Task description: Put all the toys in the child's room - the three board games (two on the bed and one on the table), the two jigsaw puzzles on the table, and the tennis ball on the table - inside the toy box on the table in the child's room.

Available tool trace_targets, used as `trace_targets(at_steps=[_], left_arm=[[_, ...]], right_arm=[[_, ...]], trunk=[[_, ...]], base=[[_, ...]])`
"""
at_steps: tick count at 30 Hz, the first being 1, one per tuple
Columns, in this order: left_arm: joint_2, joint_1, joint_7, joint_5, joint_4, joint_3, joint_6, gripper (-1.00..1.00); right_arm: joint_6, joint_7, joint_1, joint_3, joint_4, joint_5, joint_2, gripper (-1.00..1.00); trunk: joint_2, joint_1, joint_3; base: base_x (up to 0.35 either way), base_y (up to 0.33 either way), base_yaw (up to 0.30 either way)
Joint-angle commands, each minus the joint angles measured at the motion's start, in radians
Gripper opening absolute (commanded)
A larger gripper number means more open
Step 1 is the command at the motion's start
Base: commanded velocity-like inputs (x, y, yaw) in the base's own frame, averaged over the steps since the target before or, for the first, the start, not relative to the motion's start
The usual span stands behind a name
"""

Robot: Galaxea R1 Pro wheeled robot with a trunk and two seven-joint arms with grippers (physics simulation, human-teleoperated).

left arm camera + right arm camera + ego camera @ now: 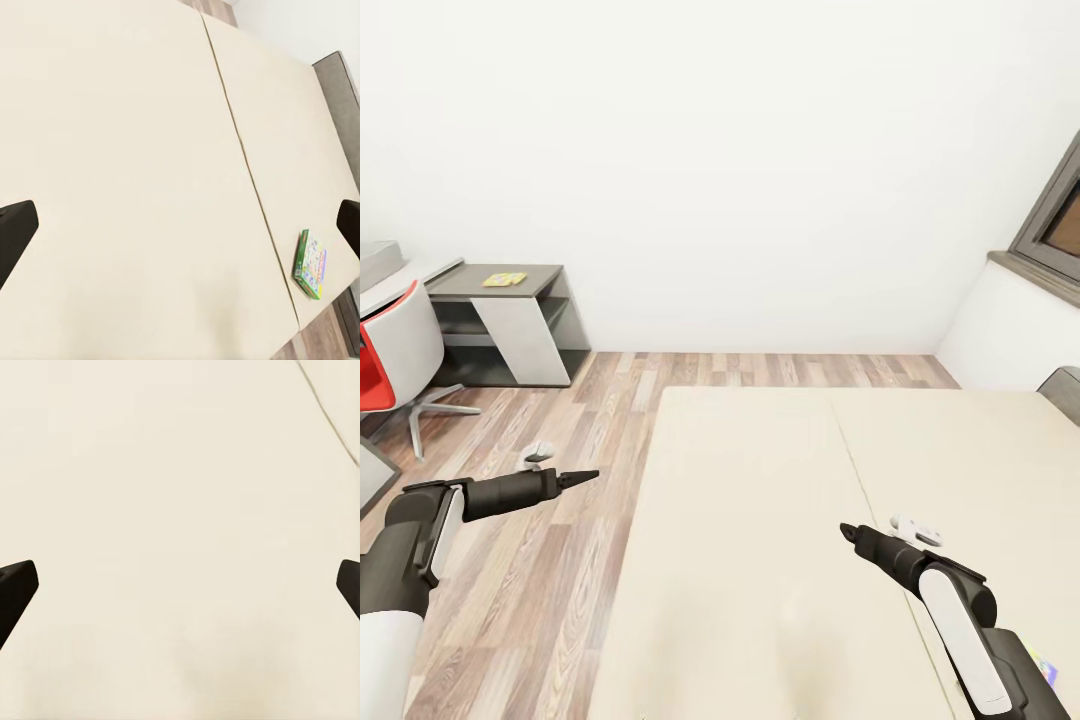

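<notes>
Looking down from the head camera, I have the bed point(760, 520) closest to me, its two cream mattresses meeting at a seam. My right gripper point(847, 532) hangs over the nearer mattress; in the right wrist view its two dark fingertips point(16, 585) sit wide apart with nothing between them, only bare cream surface. My left gripper point(588, 476) is beside the bed, over the wood-plank floor point(560, 560). Its fingers point(15, 229) are likewise spread and empty in the left wrist view, which looks across the bed. That view shows one board game point(310, 264), green-edged with a busy printed lid, lying flat on the far mattress near the bed's edge. Beyond the bed, against the white wall point(740, 160), stands the table point(535, 280), with a small yellow-green flat item point(504, 279) on its dark grey top; I cannot tell which toy it is. A red-and-white chair point(400, 345) stands just beside the table.
</notes>
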Motion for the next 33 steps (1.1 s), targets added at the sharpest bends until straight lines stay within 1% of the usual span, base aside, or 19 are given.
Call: trace_targets(at_steps=[1,21,33], left_arm=[[0.0,-0.001,-0.006,-0.003,0.0,0.001,0.008,1.0],[0.0,-0.001,-0.006,-0.004,0.0,0.001,0.008,1.0],[0.0,-0.001,-0.006,-0.005,0.0,0.001,0.008,1.0]], right_arm=[[0.003,-0.009,-0.001,0.0,-0.001,-0.011,0.0,1.0],[0.003,-0.009,-0.001,0.0,-0.001,-0.011,0.0,1.0],[0.003,-0.009,-0.001,0.0,-0.001,-0.01,0.001,1.0]], trunk=[[-0.002,0.001,-0.002],[-0.002,0.001,-0.002],[-0.002,0.001,-0.002]], base=[[-0.007,0.0,0.0],[-0.001,-0.007,0.0],[0.0,-0.191,0.0]])
